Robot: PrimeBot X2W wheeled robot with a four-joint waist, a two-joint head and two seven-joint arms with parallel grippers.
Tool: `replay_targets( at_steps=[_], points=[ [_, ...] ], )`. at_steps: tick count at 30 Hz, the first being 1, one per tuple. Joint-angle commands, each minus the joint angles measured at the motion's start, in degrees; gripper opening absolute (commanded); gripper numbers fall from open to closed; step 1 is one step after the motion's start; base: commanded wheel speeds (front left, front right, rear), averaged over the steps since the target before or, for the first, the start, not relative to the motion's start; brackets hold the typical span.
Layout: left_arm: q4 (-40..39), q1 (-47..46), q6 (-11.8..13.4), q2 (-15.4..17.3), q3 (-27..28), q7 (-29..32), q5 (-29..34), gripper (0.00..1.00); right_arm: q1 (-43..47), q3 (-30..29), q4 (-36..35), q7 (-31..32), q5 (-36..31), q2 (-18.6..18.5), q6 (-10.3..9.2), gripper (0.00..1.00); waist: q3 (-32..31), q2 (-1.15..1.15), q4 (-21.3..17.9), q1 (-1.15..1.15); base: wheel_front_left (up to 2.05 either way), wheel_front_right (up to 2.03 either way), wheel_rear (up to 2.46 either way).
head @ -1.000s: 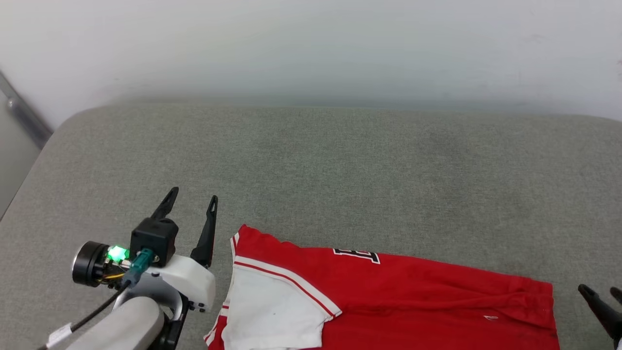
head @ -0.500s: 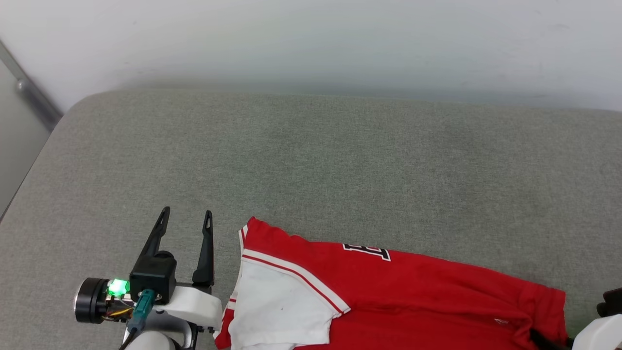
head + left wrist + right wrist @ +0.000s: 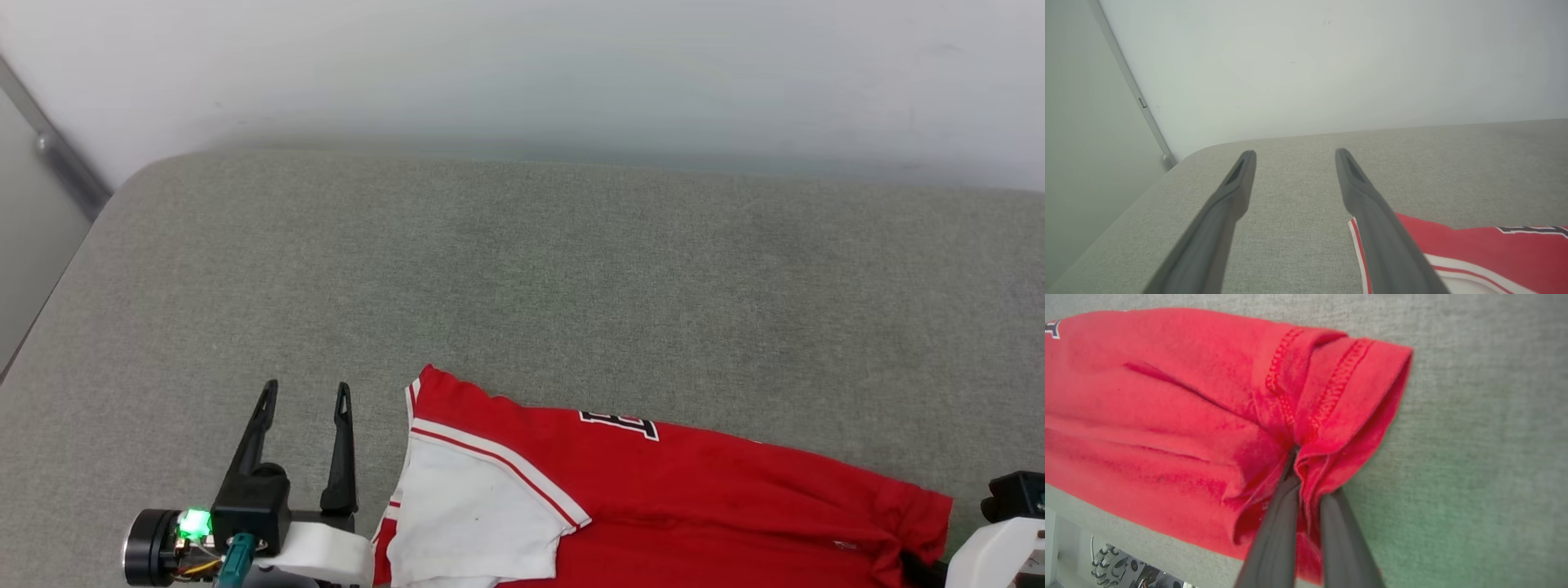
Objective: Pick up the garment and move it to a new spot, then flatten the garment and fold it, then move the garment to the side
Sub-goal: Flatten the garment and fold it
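While one garment (image 3: pixel 694 506) — red, one white sleeve showing — lay along the near edge of the grey padded surface (image 3: pixel 522 269), two end effectors flanked it. The left end effector (image 3: pixel 306 385) hovered just beside the sleeve, fingers spread wide, holding nothing; the right end effector (image 3: pixel 1306 486) was clenched on the bunched red hem.

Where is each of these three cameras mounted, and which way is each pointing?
Head view: on the robot's head, looking forward and down at the grey cushion and garment; the open left gripper shows lower left.
Left wrist view: on the left wrist, looking past that gripper across the cushion to the wall.
Right wrist view: on the right wrist, looking down at the garment's hem, pinched in the right gripper.
Shared: head and left wrist views both show the garment's striped trim.
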Motion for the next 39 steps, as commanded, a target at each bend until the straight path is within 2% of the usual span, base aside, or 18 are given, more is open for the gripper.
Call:
replay_targets(
  at_steps=[1,11,17,22,26,31,35,39],
  points=[
    [-0.24,1.06,-0.63,-0.38,0.63,-0.12,0.89,1.00,-0.13,1.13,0.46,-0.07,0.12,0.57,-0.05,0.00,-0.50,0.00,-0.10,0.00,0.00,0.00,0.00],
    [-0.16,5.02,-5.57,-5.05,5.37,-0.12,4.99,1.00,0.10,-2.10,0.17,-0.02,0.52,-9.41,-0.07,0.00,-3.09,0.00,-0.78,0.00,0.00,0.00,0.00],
    [-0.10,6.53,-7.53,-6.79,7.80,-0.12,6.46,1.00,2.31,-4.11,1.27,1.79,-1.29,-12.26,-0.06,0.00,-3.90,0.00,-2.01,0.00,0.00,0.00,0.00],
    [-0.12,7.51,-8.65,-7.75,9.36,-0.12,7.62,1.00,3.34,-4.37,-4.28,4.23,-0.66,-10.97,-0.05,0.00,-4.32,0.00,-3.31,0.00,0.00,0.00,0.00],
    [-0.17,7.84,-9.48,-8.38,10.18,-0.12,8.34,1.00,4.35,-4.28,-14.12,7.28,0.96,-10.00,-0.05,0.00,-4.46,0.00,-3.94,0.00,0.00,0.00,0.00],
    [-0.63,7.43,-10.52,-9.00,10.75,-0.12,9.16,1.00,3.48,-2.67,-26.51,10.32,-0.37,-8.79,-0.05,0.00,-4.04,0.00,-4.11,0.00,0.00,0.00,0.00],
    [-0.51,6.48,-11.13,-9.54,11.00,-0.12,9.69,1.00,-0.32,1.19,-33.17,13.39,-3.28,-6.72,-0.05,0.00,-3.17,0.00,-3.83,0.00,0.00,0.00,0.00],
    [-0.68,5.34,-11.61,-9.97,11.19,-0.12,10.05,1.00,-6.22,7.42,-35.69,15.76,-5.93,-3.39,-0.05,0.00,-1.59,0.00,-3.43,0.00,0.00,0.00,0.00]
  ],
)
